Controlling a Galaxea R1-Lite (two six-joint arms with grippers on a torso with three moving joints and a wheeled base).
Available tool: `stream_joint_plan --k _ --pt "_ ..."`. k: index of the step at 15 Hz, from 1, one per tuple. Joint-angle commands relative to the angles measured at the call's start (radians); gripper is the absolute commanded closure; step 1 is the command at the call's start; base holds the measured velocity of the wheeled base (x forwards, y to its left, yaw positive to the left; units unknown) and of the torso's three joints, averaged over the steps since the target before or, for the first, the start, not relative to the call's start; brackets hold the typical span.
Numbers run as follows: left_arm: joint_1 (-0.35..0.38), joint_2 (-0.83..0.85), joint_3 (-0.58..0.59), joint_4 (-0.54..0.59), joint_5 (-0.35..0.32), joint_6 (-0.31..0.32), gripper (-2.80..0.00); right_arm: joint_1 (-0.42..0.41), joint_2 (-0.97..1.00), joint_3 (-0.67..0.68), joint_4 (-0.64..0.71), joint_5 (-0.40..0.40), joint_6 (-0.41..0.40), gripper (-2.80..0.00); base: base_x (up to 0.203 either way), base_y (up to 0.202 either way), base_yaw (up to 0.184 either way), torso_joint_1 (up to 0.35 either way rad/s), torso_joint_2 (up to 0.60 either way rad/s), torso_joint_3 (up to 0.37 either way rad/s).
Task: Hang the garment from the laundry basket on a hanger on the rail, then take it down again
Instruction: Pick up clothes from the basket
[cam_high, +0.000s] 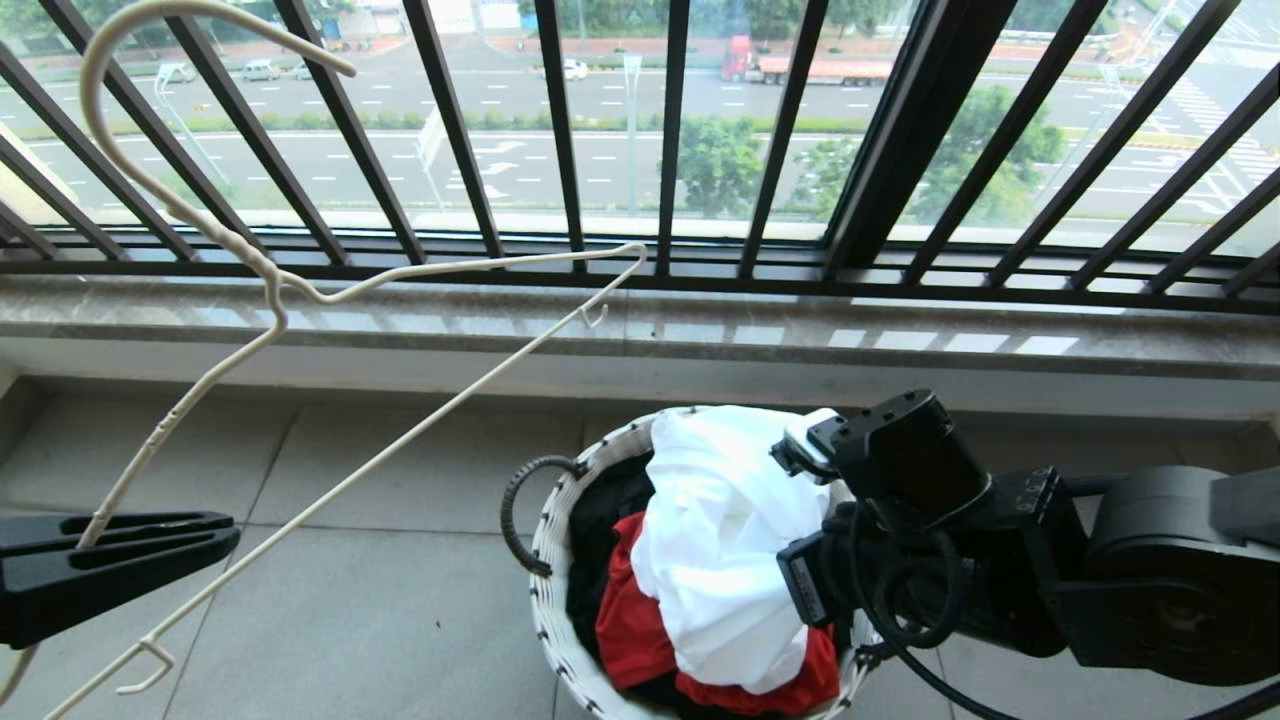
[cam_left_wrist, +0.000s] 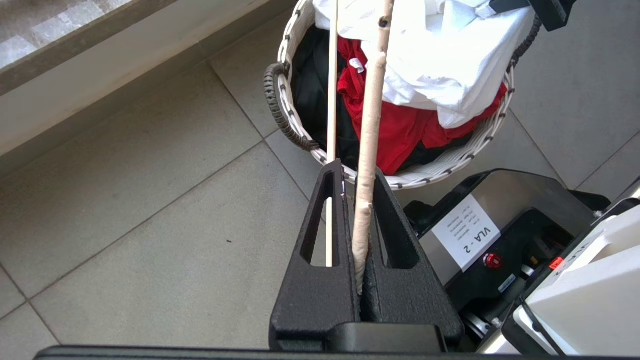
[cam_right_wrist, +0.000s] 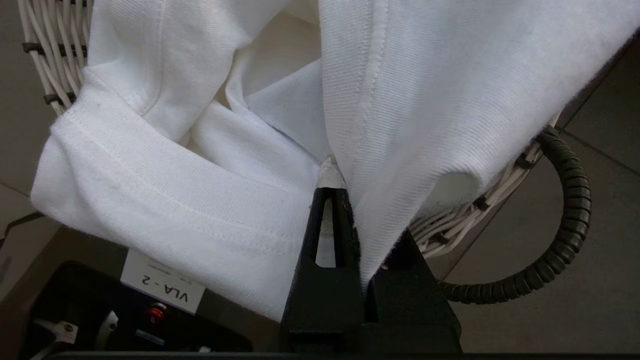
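Right arm reaches in from right, right end effector (cam_right_wrist: 357, 220) pinching fold of white garment (cam_high: 715, 540) heaped in laundry basket (cam_high: 550, 590) on floor. Left end effector (cam_left_wrist: 357, 210), low at left, clamps cream hanger (cam_high: 440, 265) by 1 wire, tilted.

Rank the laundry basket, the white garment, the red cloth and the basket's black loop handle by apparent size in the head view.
1. laundry basket
2. garment
3. red cloth, mostly covered, so its rank is unsure
4. black loop handle
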Motion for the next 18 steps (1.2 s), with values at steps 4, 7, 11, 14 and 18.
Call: stream_joint_plan --k 4,7,11,14,18 --pt "-0.002 -0.009 0.000 0.002 -0.004 0.005 0.00 0.001 -0.189 0.035 0.154 -0.006 0.022 0.00 0.000 0.000 0.000 0.000 0.00 0.000" --pt "-0.002 -0.025 0.001 0.003 -0.004 0.006 0.00 0.003 -0.236 0.097 0.202 -0.006 0.022 0.00 0.000 0.000 0.000 0.000 0.00 0.000" --pt "-0.002 -0.023 0.000 0.003 -0.006 0.008 0.00 0.071 -0.212 0.132 0.215 -0.001 0.024 0.00 0.000 0.000 0.000 0.000 0.00 0.000" --pt "-0.002 -0.026 0.000 0.005 -0.006 0.009 0.00 0.173 -0.135 0.127 0.206 0.007 0.027 0.00 0.000 0.000 0.000 0.000 0.00 0.000" --pt "-0.002 -0.022 0.000 0.003 -0.004 0.006 0.00 0.227 -0.022 0.134 0.206 0.018 0.029 0.00 0.000 0.000 0.000 0.000 0.00 0.000"
